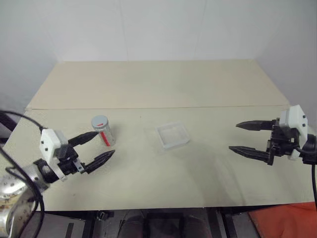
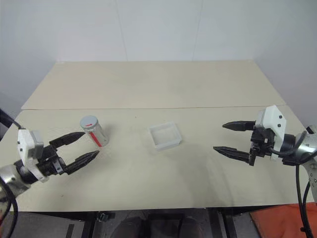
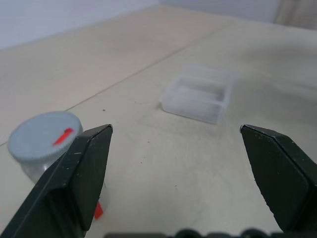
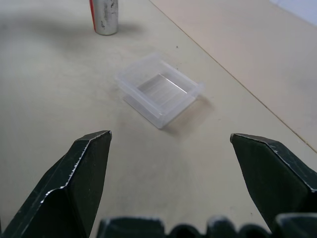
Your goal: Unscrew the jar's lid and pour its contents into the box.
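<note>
1. The desk (image 1: pixel 148 84), one pale beige surface with a seam running across it, spans the head view from edge to edge and carries everything.
2. Two tools, one per arm. The left tool (image 1: pixel 101 146) sits at the lower left of the head view, its fingers spread wide and holding nothing. The right tool (image 1: pixel 243 137) sits at the middle right, also wide and empty, well apart from the other things.
3. One box (image 1: pixel 173 135), clear plastic, lies just right of the frame's centre. It looks empty and stands between the two tools.
4. One jar (image 1: pixel 104 132) stands upright left of centre, its red stripe facing the camera. The left tool's upper finger appears to end just beside the jar, with the lower finger nearer the camera; I cannot tell if anything touches.
5. One lid (image 3: pixel 45 135), grey with a small red mark, is on the jar, so no unscrewing seems done yet.
6. The contents are hidden inside the closed jar, so they cannot be counted.
7. The step in hand looks like grasping the jar. To do it well, the left tool should get both fingers around the body below the lid and close squarely so the jar stays upright. That leaves the lid free for the right tool to come across and twist.
</note>
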Available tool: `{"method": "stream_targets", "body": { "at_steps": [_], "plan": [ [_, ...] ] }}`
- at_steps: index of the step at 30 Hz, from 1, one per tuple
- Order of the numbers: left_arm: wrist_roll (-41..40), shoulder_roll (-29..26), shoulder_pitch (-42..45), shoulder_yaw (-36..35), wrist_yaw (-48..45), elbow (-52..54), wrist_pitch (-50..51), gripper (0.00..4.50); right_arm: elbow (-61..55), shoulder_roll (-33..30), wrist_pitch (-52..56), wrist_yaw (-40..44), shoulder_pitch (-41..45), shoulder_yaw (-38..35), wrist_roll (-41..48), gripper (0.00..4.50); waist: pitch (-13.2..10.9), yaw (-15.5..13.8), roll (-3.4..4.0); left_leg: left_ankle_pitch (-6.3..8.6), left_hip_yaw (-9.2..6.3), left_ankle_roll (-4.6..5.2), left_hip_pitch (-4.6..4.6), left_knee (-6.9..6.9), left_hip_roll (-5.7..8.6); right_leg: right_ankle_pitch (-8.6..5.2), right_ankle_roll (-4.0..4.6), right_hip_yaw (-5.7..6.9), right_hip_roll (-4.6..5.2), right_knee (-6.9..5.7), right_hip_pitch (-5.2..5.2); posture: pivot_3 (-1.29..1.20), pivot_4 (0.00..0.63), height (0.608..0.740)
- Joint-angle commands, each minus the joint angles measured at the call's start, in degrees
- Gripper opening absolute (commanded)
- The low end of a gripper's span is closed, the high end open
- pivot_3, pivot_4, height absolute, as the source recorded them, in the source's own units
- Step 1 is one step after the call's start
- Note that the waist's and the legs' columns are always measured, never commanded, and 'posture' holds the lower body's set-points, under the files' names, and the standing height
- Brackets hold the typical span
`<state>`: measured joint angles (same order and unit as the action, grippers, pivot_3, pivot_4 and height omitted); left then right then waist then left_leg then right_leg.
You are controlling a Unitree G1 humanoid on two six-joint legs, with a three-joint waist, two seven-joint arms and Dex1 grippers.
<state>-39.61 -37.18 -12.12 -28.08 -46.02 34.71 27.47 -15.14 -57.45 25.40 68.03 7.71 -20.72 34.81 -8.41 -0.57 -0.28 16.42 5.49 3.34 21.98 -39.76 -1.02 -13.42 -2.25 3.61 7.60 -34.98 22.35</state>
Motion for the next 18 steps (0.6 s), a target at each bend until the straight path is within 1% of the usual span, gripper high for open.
{"method": "stream_targets", "body": {
  "at_steps": [1, 5, 6, 8, 10, 14, 18],
  "plan": [
    [2.29, 6.67, -2.81, 0.69, 9.99, 7.04, -2.15, 4.50, -0.24, -0.32, -1.15, 0.57, 1.04, -0.49, 0.31, 4.47, 0.00, -0.09, 0.00, 0.00, -0.01, 0.01, 0.00, -0.01, 0.00, 0.00, 0.00, 0.00, 0.00, 0.01, -0.01, 0.00, 0.150, 0.740],
    [12.78, 15.70, -6.46, 7.52, 20.10, 10.67, -6.66, 4.50, -0.30, -0.35, -0.88, 0.86, 1.26, -0.35, 0.40, 4.47, 0.00, -0.49, 0.00, 0.03, -0.07, 0.06, -0.04, -0.02, 0.05, 0.01, 0.02, 0.04, 0.04, 0.01, -0.10, 0.00, 0.150, 0.740],
    [16.60, 18.21, -6.73, 9.34, 23.43, 10.09, -8.43, 4.50, -0.41, -0.34, -0.81, 0.87, 1.21, -0.40, 0.47, 4.47, 0.00, -0.54, 0.00, 0.06, -0.07, 0.10, -0.04, -0.03, 0.05, 0.01, 0.02, 0.04, 0.04, 0.01, -0.10, 0.00, 0.150, 0.740],
    [23.19, 21.56, -6.66, 12.03, 28.25, 7.47, -11.80, 4.50, -0.71, -0.27, -0.73, 0.86, 0.98, -0.51, 0.60, 4.47, 0.01, -0.59, 0.00, 0.12, -0.07, 0.20, -0.03, -0.03, 0.06, 0.02, 0.03, 0.03, 0.04, 0.00, -0.10, 0.00, 0.150, 0.740],
    [26.76, 23.58, -5.46, 13.46, 30.90, 4.18, -14.01, 4.50, -0.91, -0.17, -0.69, 0.81, 0.90, -0.52, 0.74, 4.47, 0.01, -0.61, 0.01, 0.26, -0.07, 0.45, -0.05, -0.02, 0.06, 0.02, 0.04, 0.04, 0.04, 0.00, -0.10, 0.00, 0.150, 0.740],
    [31.41, 26.12, -1.24, 16.20, 35.12, -0.69, -16.58, 4.50, -1.17, -0.03, -0.76, 0.66, 0.82, -0.61, 0.87, 4.47, 0.01, -0.67, 0.01, 0.31, -0.08, 0.54, -0.01, -0.05, 0.06, 0.02, 0.04, 0.08, 0.04, 0.00, -0.08, 0.00, 0.150, 0.740],
    [33.88, 28.60, 2.17, 19.29, 37.83, -4.01, -17.27, 4.50, -1.89, 0.11, -0.62, 0.35, 0.45, -1.21, 1.23, 4.47, 0.01, -0.74, 0.01, 0.32, -0.07, 0.56, 0.01, -0.07, 0.06, 0.04, 0.01, 0.09, 0.04, 0.01, -0.08, 0.00, 0.150, 0.740]
  ]
}}
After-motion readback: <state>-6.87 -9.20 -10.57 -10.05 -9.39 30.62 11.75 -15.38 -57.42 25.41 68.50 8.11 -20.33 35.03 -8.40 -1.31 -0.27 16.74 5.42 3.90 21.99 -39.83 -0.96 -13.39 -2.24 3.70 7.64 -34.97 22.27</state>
